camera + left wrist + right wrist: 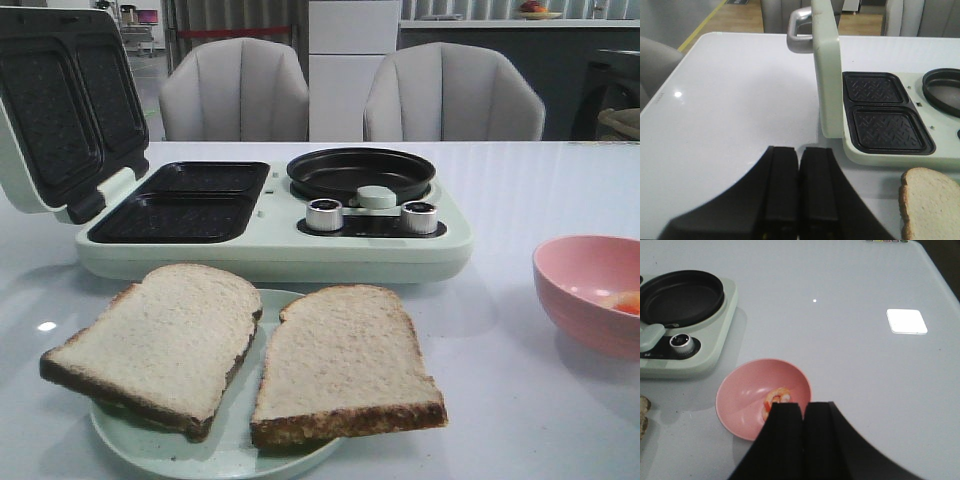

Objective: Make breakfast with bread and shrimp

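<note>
While bread (250, 360) lies plated, shrimp (776, 399) (bowled) apart

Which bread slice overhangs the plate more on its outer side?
The right slice: its outer corner juts well past the plate rim; the left slice overhangs less.

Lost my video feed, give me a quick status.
Left gripper and right gripper shut, empty. Bread on plate, shrimp in pink bowl. Sandwich maker open, unobstructed.

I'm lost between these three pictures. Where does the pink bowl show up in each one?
Front view: pink bowl at the right edge, partly cut off.
Left wrist view: not in it.
Right wrist view: bowl just above the closed fingers.
Shared landmark: the round black pan.
</note>
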Available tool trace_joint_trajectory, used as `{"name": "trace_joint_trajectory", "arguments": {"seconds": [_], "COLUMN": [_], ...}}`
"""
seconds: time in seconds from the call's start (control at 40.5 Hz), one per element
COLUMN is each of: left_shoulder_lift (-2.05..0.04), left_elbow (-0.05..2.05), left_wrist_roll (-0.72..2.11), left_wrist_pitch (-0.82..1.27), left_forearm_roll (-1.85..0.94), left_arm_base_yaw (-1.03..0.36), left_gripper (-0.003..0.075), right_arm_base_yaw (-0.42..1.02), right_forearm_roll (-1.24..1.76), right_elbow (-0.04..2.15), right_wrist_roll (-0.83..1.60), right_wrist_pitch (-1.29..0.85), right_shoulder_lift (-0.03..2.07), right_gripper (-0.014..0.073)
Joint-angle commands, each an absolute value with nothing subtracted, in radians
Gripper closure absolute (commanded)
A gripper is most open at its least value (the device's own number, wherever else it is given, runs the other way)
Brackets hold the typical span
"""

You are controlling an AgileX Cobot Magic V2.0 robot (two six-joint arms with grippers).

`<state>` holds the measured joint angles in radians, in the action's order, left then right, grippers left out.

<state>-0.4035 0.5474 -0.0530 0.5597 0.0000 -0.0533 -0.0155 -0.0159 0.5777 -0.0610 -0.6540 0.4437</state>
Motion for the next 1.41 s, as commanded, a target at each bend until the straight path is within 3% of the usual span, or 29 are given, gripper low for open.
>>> {"name": "trace_joint_trajectory", "arguments": {"seconds": [0.0, 0.148, 0.222, 0.345, 0.419, 0.666, 0.962, 1.258, 1.381], "left_shoulder_lift": [-0.430, -0.454, -0.469, -0.485, -0.492, -0.527, -0.661, -0.878, -0.962], "left_elbow": [0.566, 0.563, 0.563, 0.563, 0.563, 0.563, 0.563, 0.473, 0.418], "left_wrist_roll": [-0.055, -0.055, -0.055, -0.055, -0.055, 0.000, 0.179, 0.162, -0.083], "left_wrist_pitch": [0.485, 0.512, 0.518, 0.520, 0.524, 0.524, 0.515, 0.548, 0.545], "left_forearm_roll": [-0.018, -0.018, -0.018, -0.018, -0.018, -0.007, 0.064, 0.550, 0.887], "left_arm_base_yaw": [-0.061, -0.061, -0.062, -0.063, -0.063, -0.168, -0.499, -0.912, -1.037], "left_gripper": [0.0622, 0.0592, 0.0483, 0.0211, 0.0145, 0.0210, 0.0225, 0.0225, 0.0225], "right_arm_base_yaw": [-0.019, -0.019, -0.019, -0.019, -0.019, -0.019, -0.019, -0.019, -0.019], "right_forearm_roll": [-0.023, -0.023, -0.023, -0.023, -0.023, -0.023, -0.023, -0.023, -0.023], "right_elbow": [0.589, 0.573, 0.573, 0.573, 0.573, 0.573, 0.573, 0.573, 0.573], "right_wrist_roll": [-0.058, -0.058, -0.058, -0.058, -0.058, -0.058, -0.058, -0.058, -0.058], "right_wrist_pitch": [-0.585, -0.584, -0.578, -0.567, -0.570, -0.570, -0.570, -0.570, -0.570], "right_shoulder_lift": [0.473, 0.476, 0.476, 0.476, 0.476, 0.476, 0.476, 0.476, 0.476], "right_gripper": [0.0557, 0.0523, 0.0424, 0.0184, 0.0106, 0.0088, 0.0088, 0.0088, 0.0088]}}
